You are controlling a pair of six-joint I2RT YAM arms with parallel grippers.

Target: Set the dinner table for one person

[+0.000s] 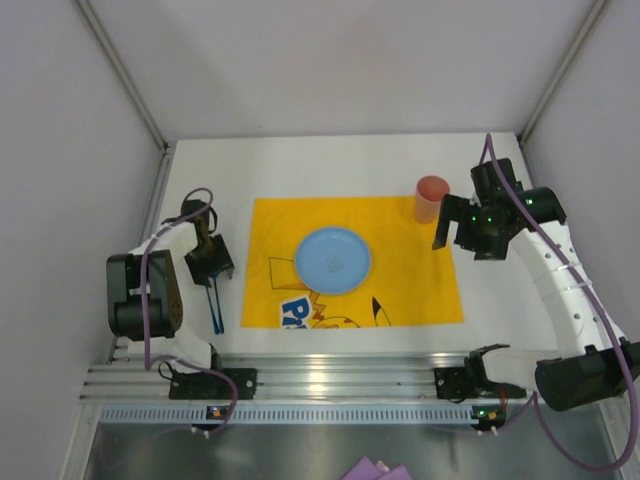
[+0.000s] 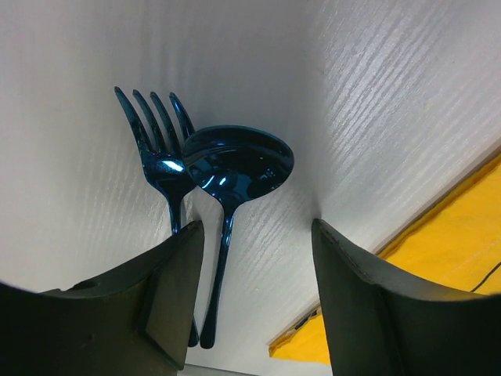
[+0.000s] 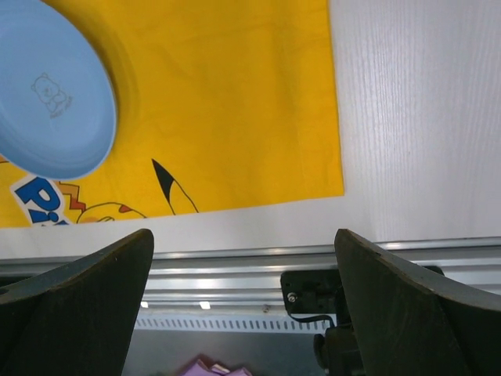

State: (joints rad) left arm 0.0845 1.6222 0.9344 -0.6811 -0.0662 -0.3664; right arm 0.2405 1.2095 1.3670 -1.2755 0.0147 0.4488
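Observation:
The white dinner table [image 1: 330, 165] carries a yellow cartoon-print cloth [image 1: 400, 270] with a light blue plate [image 1: 332, 260] at its middle. A pink cup [image 1: 431, 198] stands upright at the cloth's far right corner. A dark blue fork [image 2: 156, 149] and spoon [image 2: 239, 168] lie side by side on the bare table left of the cloth [image 2: 462, 235], and show in the top view [image 1: 215, 308]. My left gripper [image 2: 254, 258] is open and empty just above their handles [image 1: 212, 276]. My right gripper [image 3: 244, 258] is open and empty, raised just right of the cup [image 1: 447, 235]. The plate [image 3: 47, 94] shows in the right wrist view.
An aluminium rail [image 1: 330, 380] with the arm bases runs along the near edge of the table. Grey walls close in the left, far and right sides. Purple items [image 1: 380, 470] lie below the rail. Bare table lies right of the cloth [image 3: 423, 117].

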